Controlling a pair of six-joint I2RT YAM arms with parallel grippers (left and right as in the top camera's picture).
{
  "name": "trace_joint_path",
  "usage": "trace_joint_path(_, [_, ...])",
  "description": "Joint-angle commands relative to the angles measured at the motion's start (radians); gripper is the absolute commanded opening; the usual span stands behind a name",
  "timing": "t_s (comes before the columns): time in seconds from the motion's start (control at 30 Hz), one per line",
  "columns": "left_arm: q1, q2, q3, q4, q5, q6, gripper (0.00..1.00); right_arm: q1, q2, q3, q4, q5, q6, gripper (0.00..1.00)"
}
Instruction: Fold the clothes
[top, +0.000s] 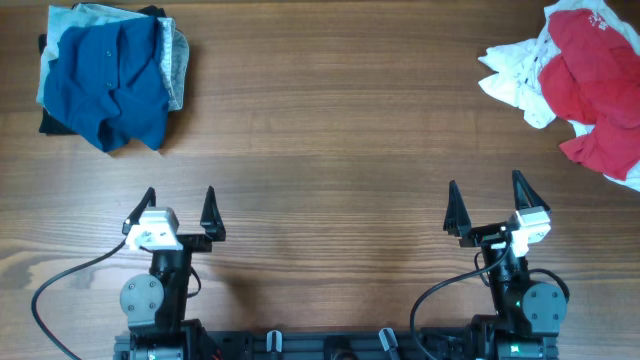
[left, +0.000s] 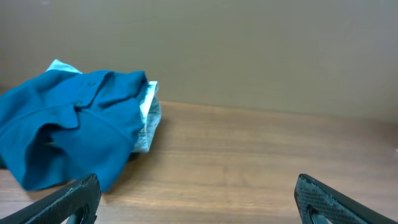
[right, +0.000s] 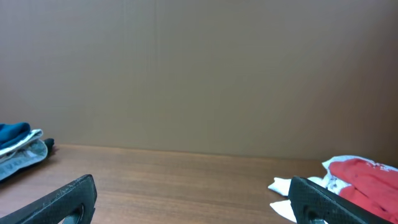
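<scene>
Clothes are lying on the worktop (top: 330, 130) in two piles: a blue pile (top: 110, 80) at 10 o'clock and a red-and-white pile (top: 590, 70) at 2 o'clock. The left claw (top: 179, 200) at 7 o'clock and the right claw (top: 485, 195) at 5 o'clock are standing spread, gripping nothing, well apart from both piles.

Brown wooden table (top: 330, 120): stack of folded blue and pale garments (top: 110, 80) far left, crumpled red and white clothes (top: 585, 85) far right. Left gripper (top: 179, 203) and right gripper (top: 485, 196) at near edge, jaws spread, empty.
</scene>
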Motion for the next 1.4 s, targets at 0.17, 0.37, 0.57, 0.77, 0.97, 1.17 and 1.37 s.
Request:
trace_joint_path(0.17, [-0.005,-0.005,0.064,0.018,0.048,-0.111,1.0,0.003,0.164,0.113,0.036,-0.018,-0.036,1.0])
trace_joint_path(0.37, [-0.005,0.122,0.201,-0.037,0.05,-0.11,1.0,0.003,0.471,0.331,0.032,-0.085,-0.079,1.0])
trace_joint_path(0.57, [-0.005,0.421,0.411,-0.132,0.078,-0.11,1.0,0.003,0.806,0.613,-0.114,-0.204,-0.074,1.0])
trace_joint_path(0.77, [-0.005,0.837,0.726,-0.351,0.169,-0.11,1.0,0.003,1.128,0.903,-0.333,-0.294,-0.074,1.0])
trace_joint_path(0.97, [-0.006,1.168,1.001,-0.547,0.245,-0.111,1.0,0.003,1.324,1.089,-0.522,-0.295,-0.073,1.0])
trace_joint_path(1.17, [-0.007,1.376,1.044,-0.53,0.33,-0.118,1.0,0.003,1.391,1.112,-0.53,-0.331,-0.009,1.0])
trace_joint_path(1.37, [-0.011,1.509,1.044,-0.51,0.453,-0.121,1.0,-0.057,1.391,1.112,-0.478,-0.187,0.021,1.0])
